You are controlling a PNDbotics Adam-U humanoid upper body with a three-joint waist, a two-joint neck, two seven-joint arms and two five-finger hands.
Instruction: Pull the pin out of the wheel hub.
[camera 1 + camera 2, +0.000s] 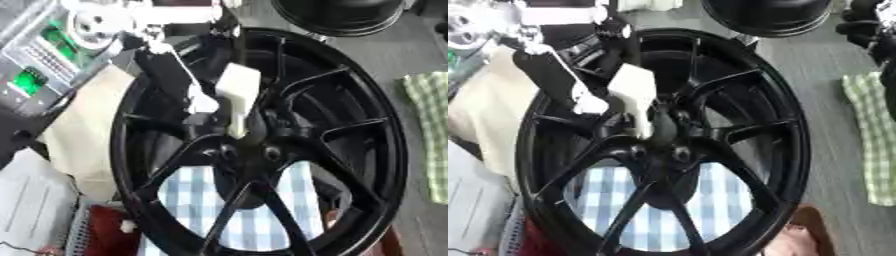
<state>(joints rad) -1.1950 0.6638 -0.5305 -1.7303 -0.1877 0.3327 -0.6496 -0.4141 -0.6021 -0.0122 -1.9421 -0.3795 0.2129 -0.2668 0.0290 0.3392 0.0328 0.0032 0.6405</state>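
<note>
A large black spoked wheel (367, 125) lies flat and fills most of the view. Its hub (249, 152) sits at the centre, ringed by bolt holes. My left hand (238, 97), black with white covers, comes down from the upper left and reaches to just above the hub. The pin cannot be made out; my hand hides the spot where it meets the hub. A dark jointed shape (878, 35) at the upper right edge looks like my right hand, away from the wheel.
A blue-and-white checked cloth (197, 195) lies under the wheel, and a green checked cloth (430, 130) lies to its right. Another black round part (341, 15) sits beyond it. A device with green parts (39, 65), beige cloth (83, 135) and white sheets (31, 200) crowd the left.
</note>
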